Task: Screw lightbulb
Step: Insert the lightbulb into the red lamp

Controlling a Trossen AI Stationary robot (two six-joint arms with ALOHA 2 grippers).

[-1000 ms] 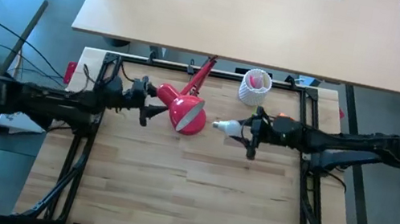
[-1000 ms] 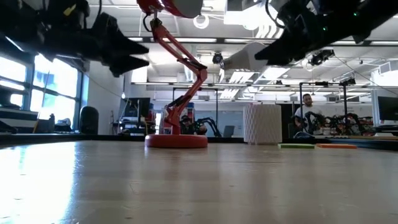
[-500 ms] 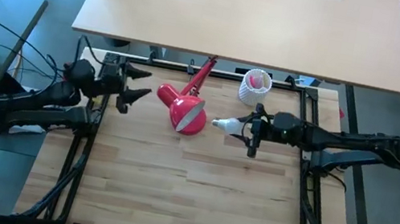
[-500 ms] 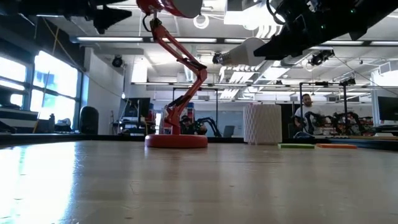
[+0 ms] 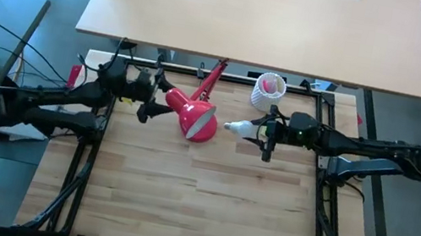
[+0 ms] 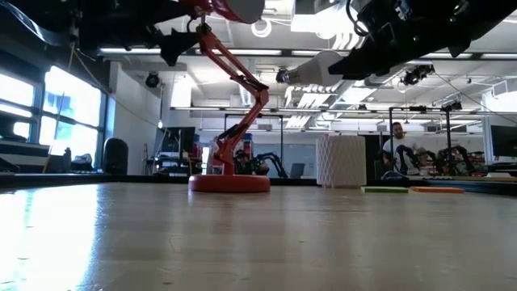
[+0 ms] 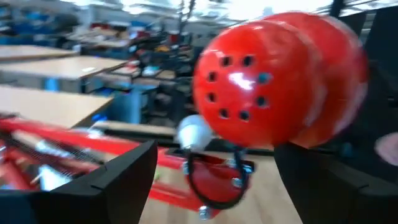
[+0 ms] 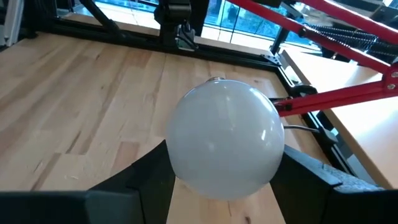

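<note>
Aloft, lightbulb (image 8: 225, 138) pinched between right gripper (image 5: 255, 132) jaws, left gripper (image 5: 157, 98) jaws spread.

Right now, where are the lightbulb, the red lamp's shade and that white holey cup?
lightbulb (image 8: 225, 138): right wrist view, middle of its white globe.
red lamp shade (image 5: 197, 119): high view, its rounded top.
white perforated cup (image 6: 342, 160): low view, middle of its side wall.

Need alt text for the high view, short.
The right gripper holds the lightbulb beside the red lamp's shade. The open left gripper sits behind the shade, above a wooden table.
</note>
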